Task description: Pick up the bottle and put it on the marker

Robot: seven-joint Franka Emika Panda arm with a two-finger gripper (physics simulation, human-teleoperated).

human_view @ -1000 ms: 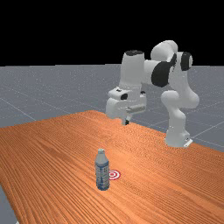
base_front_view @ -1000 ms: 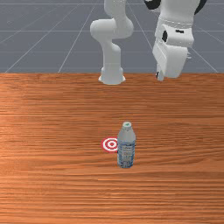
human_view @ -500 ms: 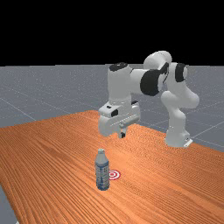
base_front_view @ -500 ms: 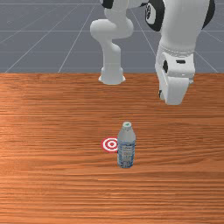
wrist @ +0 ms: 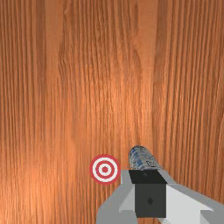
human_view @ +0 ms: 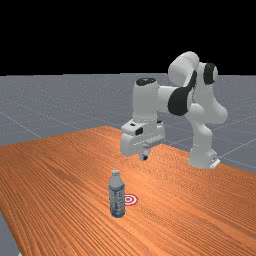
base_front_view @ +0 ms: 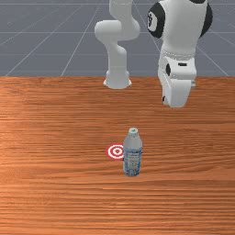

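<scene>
Nearest, the bottle (base_front_view: 132, 156) stands upright on the worktop (base_front_view: 59, 197). Slightly farther, towards the front view's left, lies the red-and-white marker (base_front_view: 117, 151). Farther still, towards the front view's right, the tool (human_view: 144, 156) hangs above the worktop, closed, apart from the bottle.

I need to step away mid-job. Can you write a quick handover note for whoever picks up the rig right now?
Gripper: the gripper is raised over the table, clear of the bottle, off toward the front view's right and nearer the arm's base.
Things: the bottle stands upright on the table, close beside the red-and-white marker but off it, on its front view's right.
Done: neither the pick nor the placing.
Left: line up with the bottle, grip it, lift it, set it upright on the marker, let go.
</scene>
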